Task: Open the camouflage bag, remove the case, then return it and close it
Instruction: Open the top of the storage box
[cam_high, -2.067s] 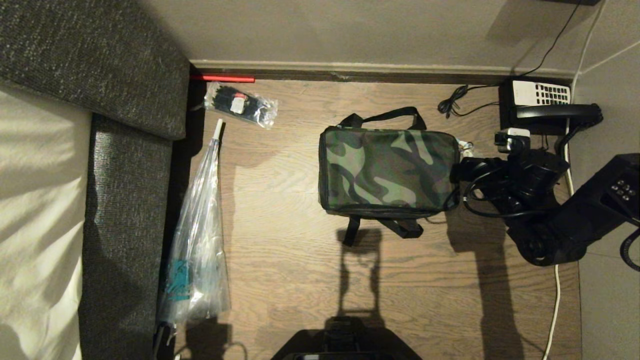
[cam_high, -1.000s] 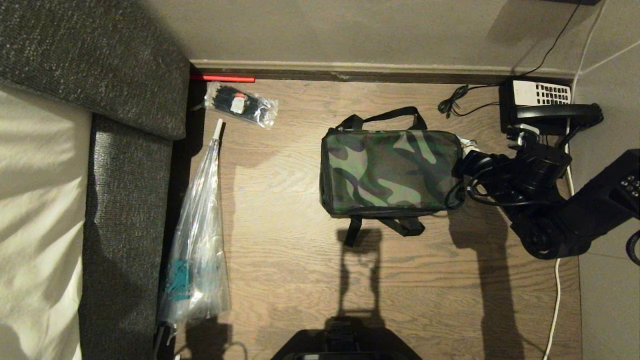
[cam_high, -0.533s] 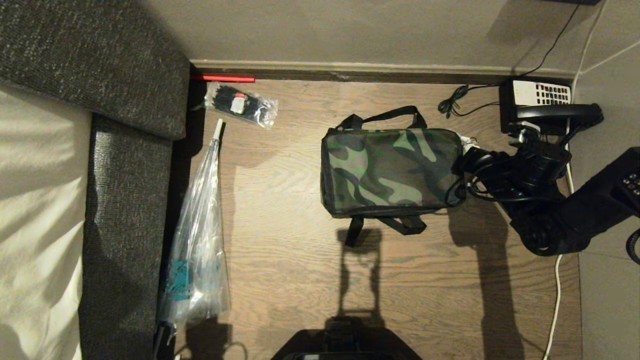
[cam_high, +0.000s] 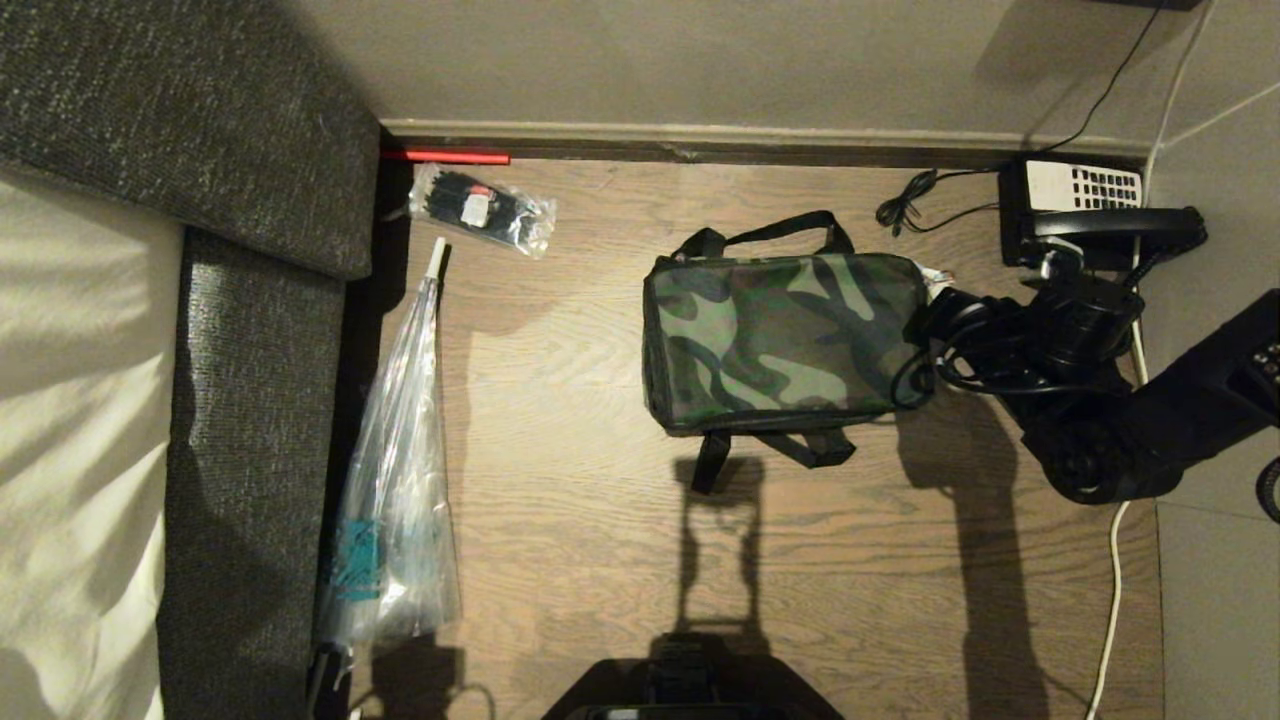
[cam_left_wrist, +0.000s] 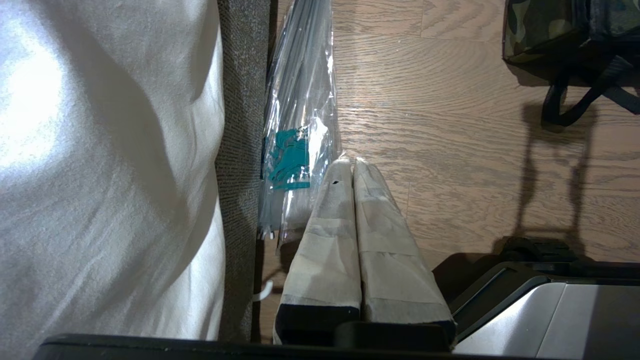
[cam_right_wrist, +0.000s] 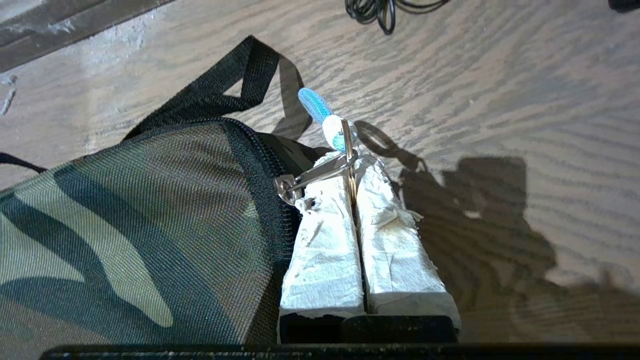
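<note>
The camouflage bag (cam_high: 780, 340) lies flat on the wooden floor, lid down, with black straps at its far and near sides. My right gripper (cam_high: 935, 295) is at the bag's right end, near the far corner. In the right wrist view that gripper (cam_right_wrist: 352, 162) is shut on the metal ring of the zipper pull (cam_right_wrist: 348, 145), which carries a blue and white tag (cam_right_wrist: 312, 105); the slider sits at the corner of the bag (cam_right_wrist: 125, 225). The case is hidden. My left gripper (cam_left_wrist: 352, 165) is shut on nothing, parked low by the robot's base.
A black telephone (cam_high: 1090, 210) and a coiled cable (cam_high: 905, 210) lie by the wall just behind my right arm. A long clear plastic umbrella (cam_high: 400, 480) and a small packet (cam_high: 480, 208) lie beside the grey sofa (cam_high: 250, 400) on the left. A white cord (cam_high: 1110, 600) runs along the right.
My right gripper has crept a little toward the wall with the zipper ring in it, and the bag's right end has been tugged slightly. The left arm has not moved.
</note>
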